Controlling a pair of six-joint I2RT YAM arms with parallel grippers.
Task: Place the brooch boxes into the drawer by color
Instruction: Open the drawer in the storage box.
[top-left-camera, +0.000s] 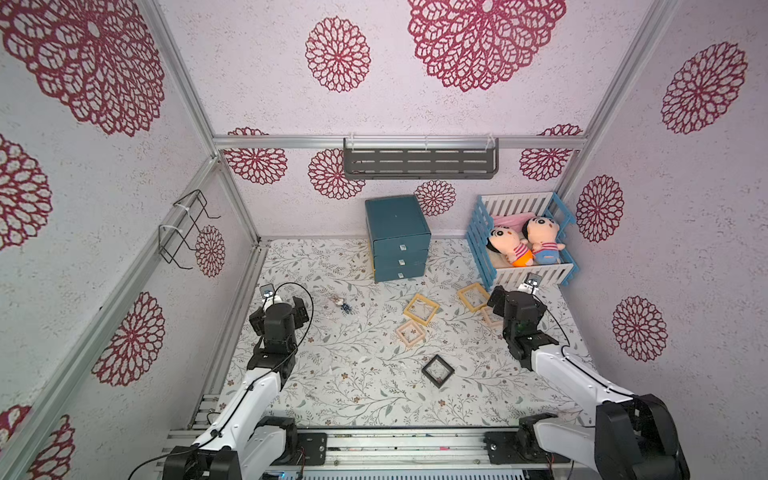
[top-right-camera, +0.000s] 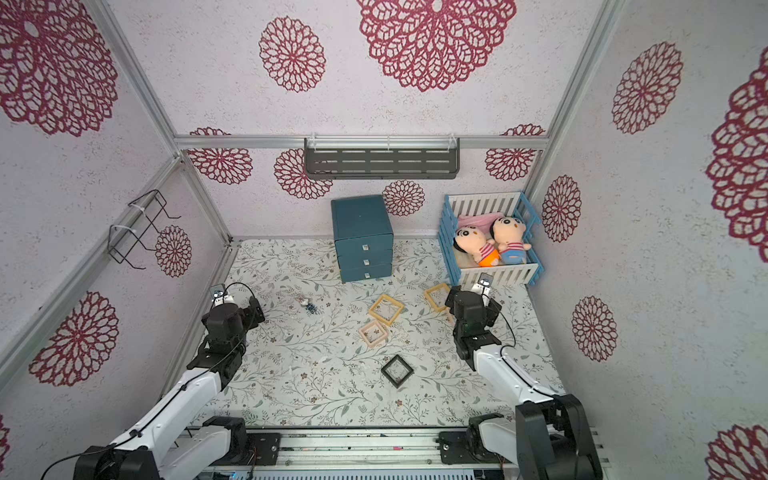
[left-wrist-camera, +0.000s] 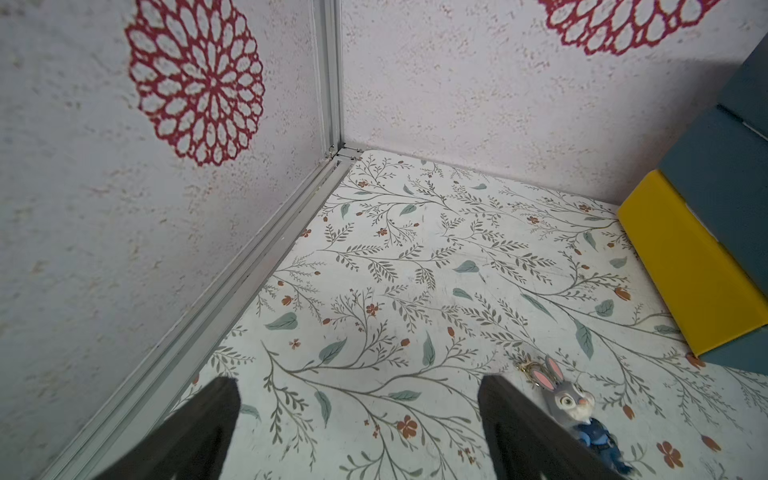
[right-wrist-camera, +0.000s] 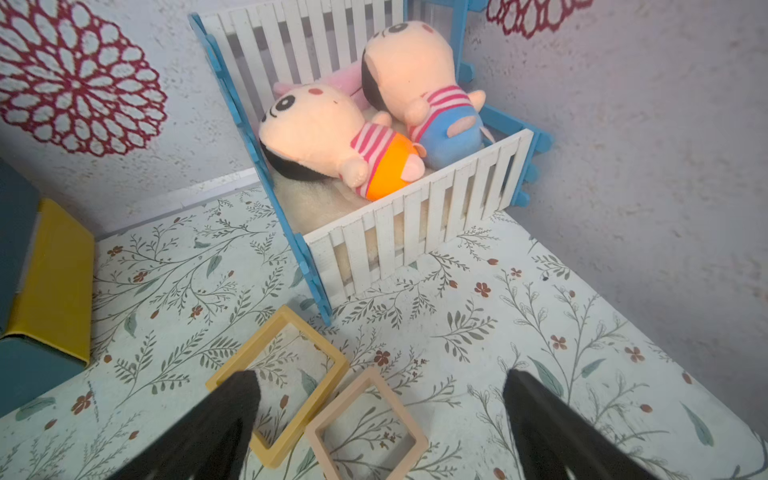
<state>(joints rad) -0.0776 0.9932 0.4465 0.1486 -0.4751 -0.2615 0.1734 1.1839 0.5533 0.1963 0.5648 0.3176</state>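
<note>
The teal drawer (top-left-camera: 398, 232) (top-right-camera: 360, 232) stands at the back of the table, its three fronts flush in both top views. On the table lie two yellow brooch boxes (top-left-camera: 421, 308) (top-left-camera: 473, 296), a pale pink one (top-left-camera: 410, 332) and a black one (top-left-camera: 437, 371). A second pink box (right-wrist-camera: 365, 428) touches a yellow box (right-wrist-camera: 282, 382) under my right gripper (right-wrist-camera: 380, 376). That gripper hangs open above them and holds nothing. My left gripper (left-wrist-camera: 358, 381) is open over bare table near the left wall, far from the boxes.
A blue-and-white crib (top-left-camera: 528, 274) with two plush dolls (right-wrist-camera: 332, 137) stands at the back right, just beyond the right gripper. A small rabbit figure (left-wrist-camera: 573, 407) lies beside a left finger. A yellow panel (left-wrist-camera: 685, 266) shows low on the drawer's side. Walls close three sides.
</note>
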